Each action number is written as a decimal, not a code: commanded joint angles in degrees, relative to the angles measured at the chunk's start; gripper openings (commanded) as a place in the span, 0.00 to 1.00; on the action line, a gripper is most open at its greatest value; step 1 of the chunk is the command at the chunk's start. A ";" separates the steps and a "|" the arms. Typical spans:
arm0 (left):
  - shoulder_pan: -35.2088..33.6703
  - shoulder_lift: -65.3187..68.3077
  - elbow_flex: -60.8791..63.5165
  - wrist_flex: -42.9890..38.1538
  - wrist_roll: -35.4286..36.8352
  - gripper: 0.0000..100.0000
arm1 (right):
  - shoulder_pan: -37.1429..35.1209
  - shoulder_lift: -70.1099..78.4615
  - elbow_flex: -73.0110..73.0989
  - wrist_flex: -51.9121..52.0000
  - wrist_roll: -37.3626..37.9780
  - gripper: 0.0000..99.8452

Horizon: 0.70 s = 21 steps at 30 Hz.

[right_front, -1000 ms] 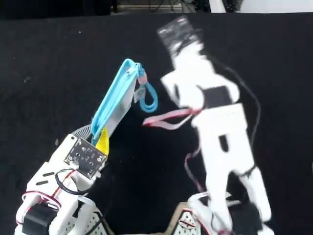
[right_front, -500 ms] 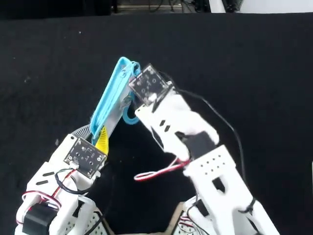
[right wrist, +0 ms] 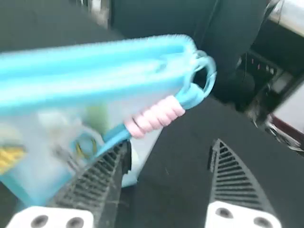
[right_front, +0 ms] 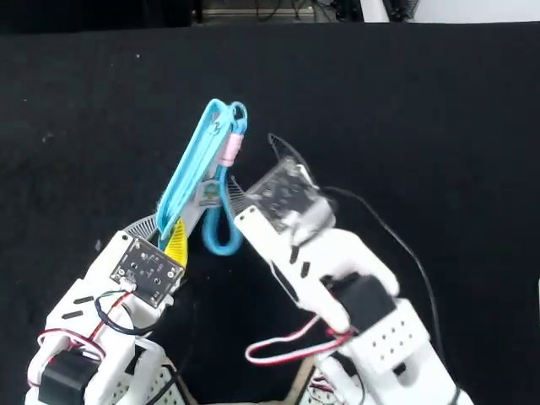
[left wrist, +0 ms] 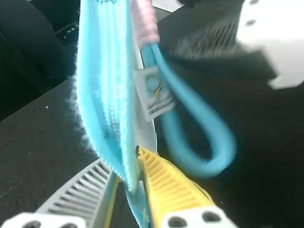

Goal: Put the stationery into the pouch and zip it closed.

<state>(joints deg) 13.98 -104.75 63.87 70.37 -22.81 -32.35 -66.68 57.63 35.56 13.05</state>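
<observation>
A light blue pouch point(right_front: 196, 164) with a clear side is held up on edge above the black table. My left gripper point(right_front: 173, 234) is shut on its near end, grey and yellow fingers point(left wrist: 164, 187) pinching the pouch point(left wrist: 107, 85). A blue strap loop point(right_front: 221, 228) with a pink wrap point(right_front: 229, 150) hangs from the far end. My right gripper point(right_front: 245, 190) is open just beside the pouch. In the right wrist view the pouch point(right wrist: 85, 71) lies beyond the left black finger point(right wrist: 99, 183), with coloured items showing inside.
The black table point(right_front: 439, 110) stretches free to the right and far side. A red and white cable point(right_front: 291, 342) loops off the right arm near the front edge.
The right arm swung from the far right to the pouch, then drew back toward the front. The strap loop now hangs lower. The left arm and pouch stayed put.
</observation>
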 commanded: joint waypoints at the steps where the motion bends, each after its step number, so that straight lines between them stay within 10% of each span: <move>1: -0.22 0.09 -3.03 -0.35 -0.53 0.03 | -0.53 -4.00 -0.57 0.88 -5.98 0.26; 21: -0.22 0.09 -2.95 -0.26 -0.53 0.03 | -0.26 8.31 -0.22 -10.55 -5.01 0.26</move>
<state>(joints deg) 13.98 -104.75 63.87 70.37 -22.81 -32.44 -64.84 58.68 29.41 5.49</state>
